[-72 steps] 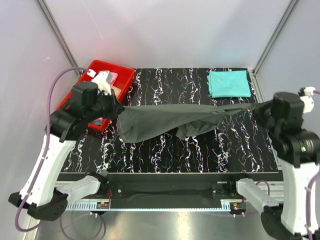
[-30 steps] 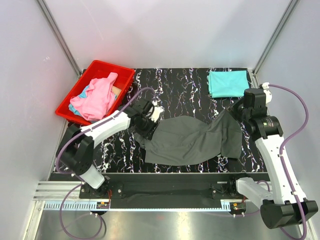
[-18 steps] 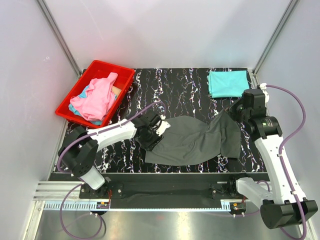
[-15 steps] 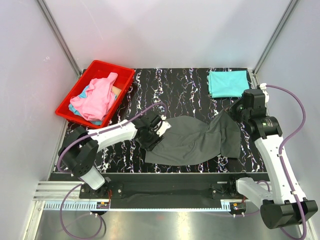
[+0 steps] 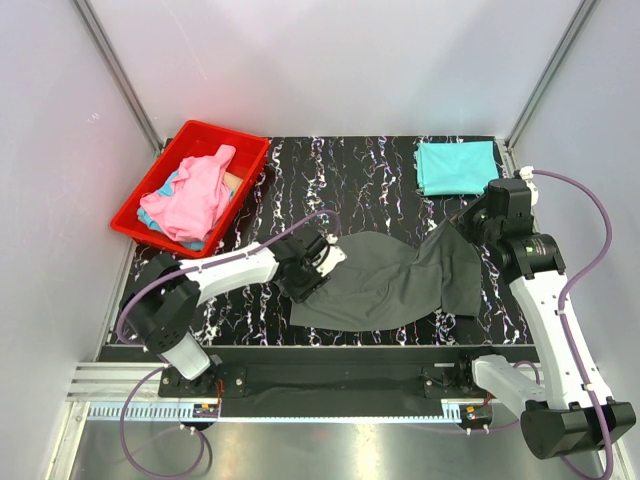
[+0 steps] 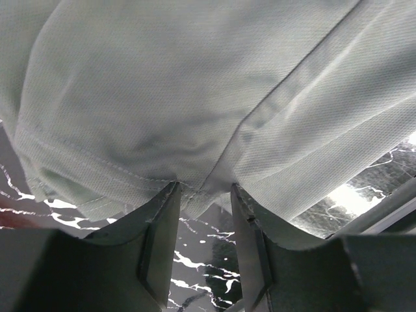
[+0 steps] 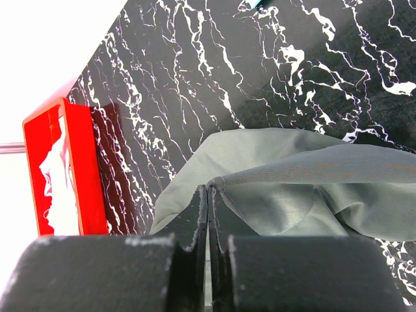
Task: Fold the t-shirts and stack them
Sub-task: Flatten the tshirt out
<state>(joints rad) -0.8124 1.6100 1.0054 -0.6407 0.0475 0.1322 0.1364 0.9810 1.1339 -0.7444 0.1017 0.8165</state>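
Far left of the black, white-veined tabletop (image 5: pixel 350 175) there's a red plastic bin (image 5: pixel 150 215). A crumpled pink cloth t-shirt (image 5: pixel 190 190) is heaped in it, with bits of light blue cloth t-shirt (image 5: pixel 193 243) poking out underneath.

Next over, the left pincer (image 5: pixel 318 258) is down low at the left edge of the dark charcoal grey cloth t-shirt (image 5: pixel 390 285). Its fingers (image 6: pixel 162 240) are parted a bit, the shirt's stitched hem sits right at the tips, and you can see tabletop through the gap, so it isn't clamping anything.

The grey shirt lies rumpled across the middle-right of the tabletop. The right pincer (image 5: pixel 468 222) is pinched tight on a fold of its right end, which rises up to it.

In the far right corner sits a teal cloth t-shirt (image 5: pixel 457 167), folded flat into a neat rectangle, close to the right pincer.
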